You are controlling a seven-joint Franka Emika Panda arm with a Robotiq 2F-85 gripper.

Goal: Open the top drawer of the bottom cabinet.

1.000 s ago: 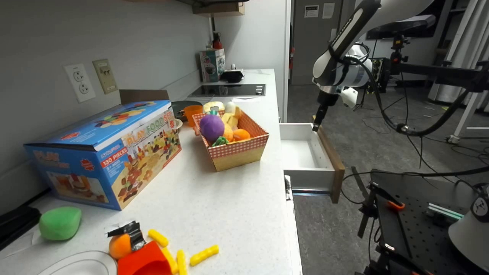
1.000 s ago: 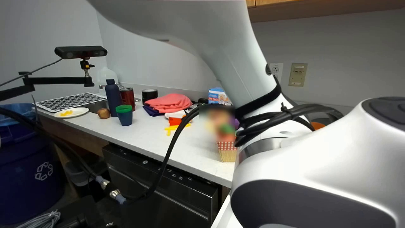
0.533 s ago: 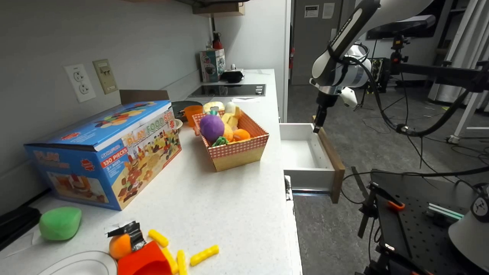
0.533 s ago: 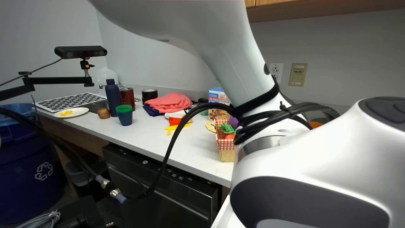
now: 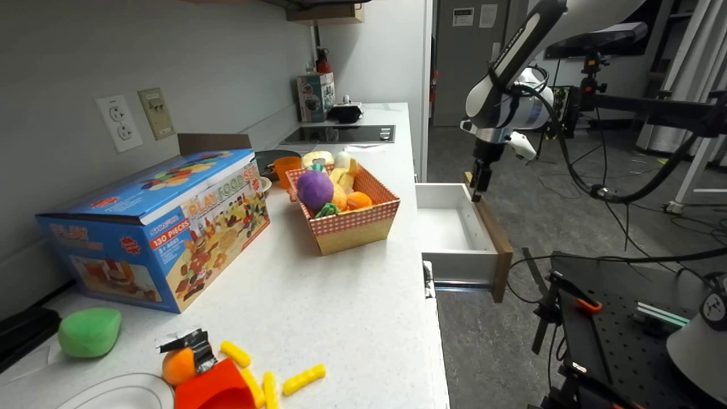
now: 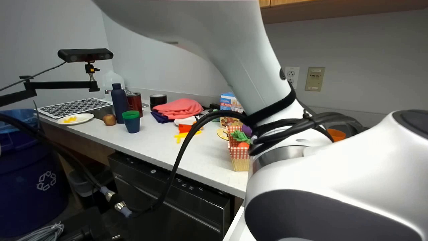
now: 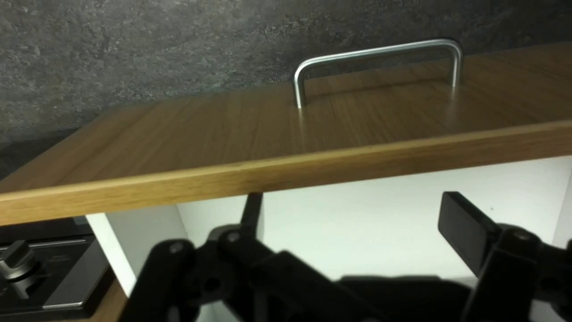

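The top drawer [image 5: 459, 267] stands pulled out from the bottom cabinet, under its white counter [image 5: 363, 307]. Its inside is white and looks empty. Its wood-toned front panel [image 5: 493, 238] also shows in the wrist view [image 7: 214, 134], with a silver bar handle [image 7: 380, 51] on its outer face. My gripper [image 5: 476, 199] is over the far part of the drawer, close to the front panel. In the wrist view the gripper's fingers [image 7: 353, 197] are wide apart with nothing between them, on the inner side of the panel's top edge. Contact cannot be told.
A checkered basket of toy food [image 5: 355, 227] stands near the counter's edge. A play-food box [image 5: 170, 221] is by the wall. A black cooktop [image 5: 341, 134] lies farther back. A dark dishwasher [image 6: 174, 197] is under the counter. A camera arm [image 5: 653, 108] stands at the right.
My gripper has moved slightly outward over the drawer's front edge and a little lower in the exterior view. The drawer has not visibly moved.
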